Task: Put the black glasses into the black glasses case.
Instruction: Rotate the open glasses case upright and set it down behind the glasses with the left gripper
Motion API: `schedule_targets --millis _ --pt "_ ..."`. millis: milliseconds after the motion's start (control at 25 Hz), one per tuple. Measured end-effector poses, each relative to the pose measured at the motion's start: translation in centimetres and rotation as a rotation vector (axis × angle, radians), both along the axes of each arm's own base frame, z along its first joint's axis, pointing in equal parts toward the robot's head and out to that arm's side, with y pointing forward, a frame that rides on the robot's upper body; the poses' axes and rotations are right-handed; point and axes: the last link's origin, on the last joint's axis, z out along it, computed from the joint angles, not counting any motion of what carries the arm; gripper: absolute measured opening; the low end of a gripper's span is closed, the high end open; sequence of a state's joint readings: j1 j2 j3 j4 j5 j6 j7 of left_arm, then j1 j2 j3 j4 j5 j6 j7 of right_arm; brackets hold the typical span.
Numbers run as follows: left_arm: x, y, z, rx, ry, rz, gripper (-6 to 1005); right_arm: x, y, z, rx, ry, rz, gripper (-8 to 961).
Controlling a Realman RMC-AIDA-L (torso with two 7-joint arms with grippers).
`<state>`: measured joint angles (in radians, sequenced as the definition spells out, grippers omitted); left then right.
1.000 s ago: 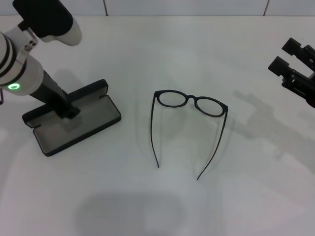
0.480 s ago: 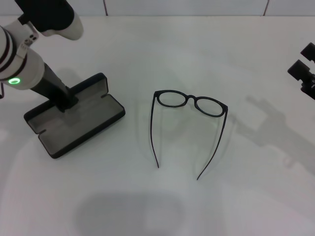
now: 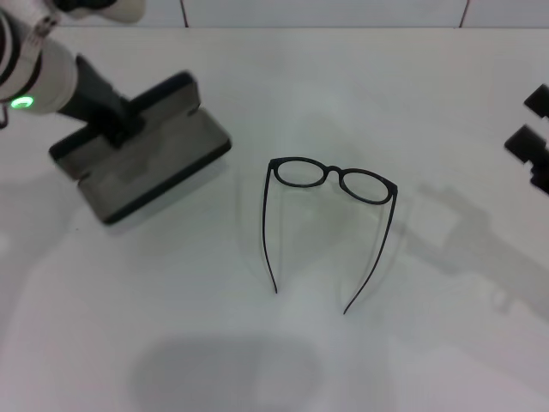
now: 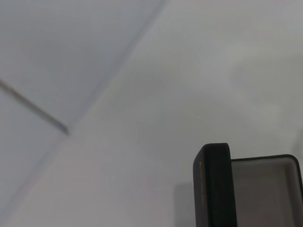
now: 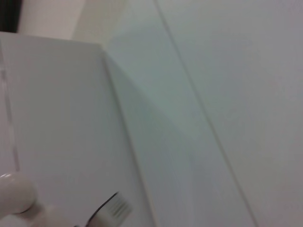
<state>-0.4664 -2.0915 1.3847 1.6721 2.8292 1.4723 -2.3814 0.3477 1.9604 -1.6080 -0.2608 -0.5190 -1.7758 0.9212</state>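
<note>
Left gripper [image 3: 120, 129] is clamped on the black glasses case [image 3: 146, 159] at the hinge side of the open shell and is carrying it. Compared with a second ago the case is sitting higher in the head view, looking larger and slightly blurred, which suggests it is being lifted off the white table [image 3: 257, 360] rather than slid along it. Its grey-lined tray is still facing up, with the lid standing up at the back. In the left wrist view one corner of the case [image 4: 222, 189] is showing, the lid edge and a part of the grey lining, with nothing inside.

Black glasses [image 3: 330, 215] are lying unmoved in the middle of the table, temple arms unfolded and pointing towards the robot, well apart from the case and to its right.

Right gripper [image 3: 533, 137] is pulling back at the right edge of the head view; only two dark tips are showing there, and whether its fingers are parted or closed I cannot tell.

Judging from this, the case is probably being brought towards the glasses. The glasses are not yet grasped and the case is still empty, so the main part of the task is remaining.
</note>
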Motion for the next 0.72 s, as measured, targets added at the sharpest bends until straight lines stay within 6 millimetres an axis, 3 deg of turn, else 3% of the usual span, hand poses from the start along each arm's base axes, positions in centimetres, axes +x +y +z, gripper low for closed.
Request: schedule_targets --millis 160,400,720 --pt "2.5 1.3 -1.2 0.041 0.002 -0.179 209 -0.4 -0.5 -0.7 -0.032 -0.017 0.04 827" --pt "5.0 3.2 -5.7 0.026 0.039 -0.44 211 -0.8 -1.1 -1.9 -0.065 -0.015 0.048 827" --pt "3.7 3.6 -10.6 -0.095 0.138 -0.543 214 -0.5 -1.5 -2.5 -0.07 -0.016 0.025 827"
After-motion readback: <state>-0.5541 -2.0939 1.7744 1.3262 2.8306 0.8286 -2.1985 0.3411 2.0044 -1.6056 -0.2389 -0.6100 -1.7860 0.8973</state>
